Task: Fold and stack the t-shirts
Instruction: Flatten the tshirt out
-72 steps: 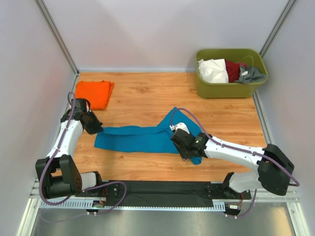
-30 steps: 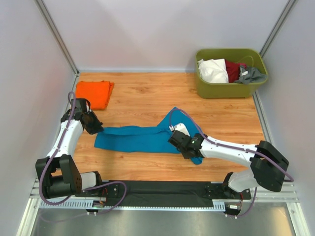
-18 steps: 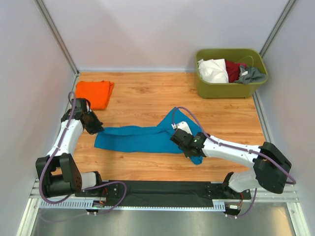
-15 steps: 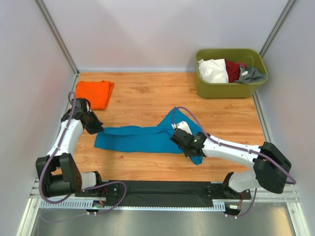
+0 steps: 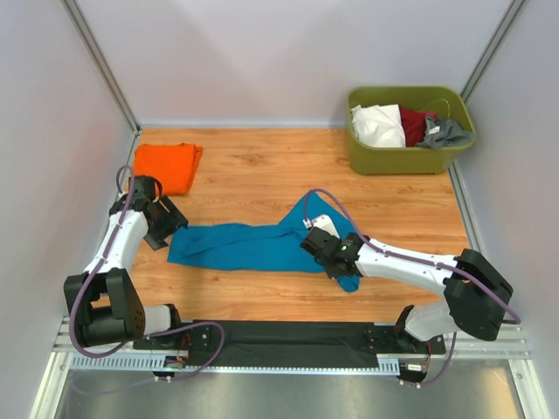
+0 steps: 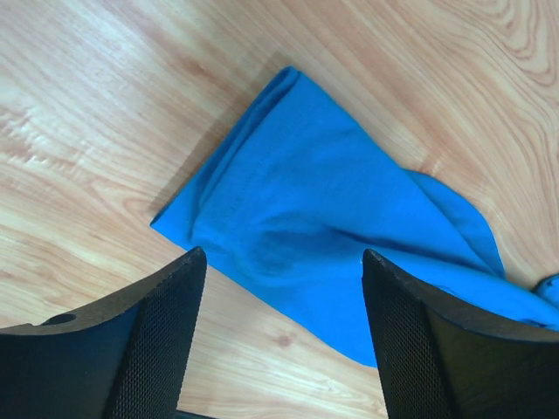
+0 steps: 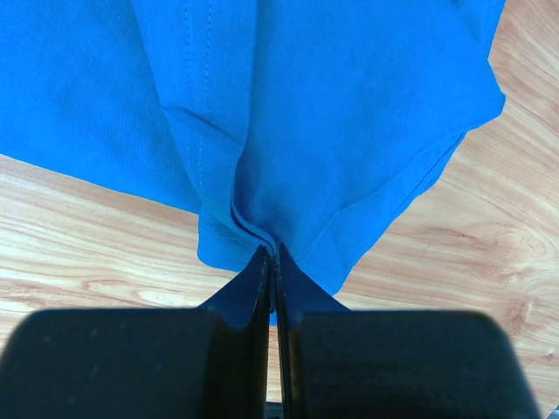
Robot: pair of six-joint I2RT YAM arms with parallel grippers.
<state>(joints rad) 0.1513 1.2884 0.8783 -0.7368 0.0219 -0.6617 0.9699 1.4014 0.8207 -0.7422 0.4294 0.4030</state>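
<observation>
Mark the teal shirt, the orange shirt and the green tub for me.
teal t-shirt (image 5: pixel 236 246), top external view, middle of the laid-out cloth.
orange t-shirt (image 5: pixel 166 166), top external view, centre of the cloth.
green tub (image 5: pixel 397 161), top external view, near outer wall.

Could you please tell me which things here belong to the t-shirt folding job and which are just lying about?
Part of the job:
teal-blue t-shirt, stretched out in the middle
orange t-shirt, at the far left
right hand, pinching the teal-blue t-shirt's edge
left hand, open over its other end

Just lying about:
olive-green tub
white cloth, dark red cloth and grey cloth inside it
</observation>
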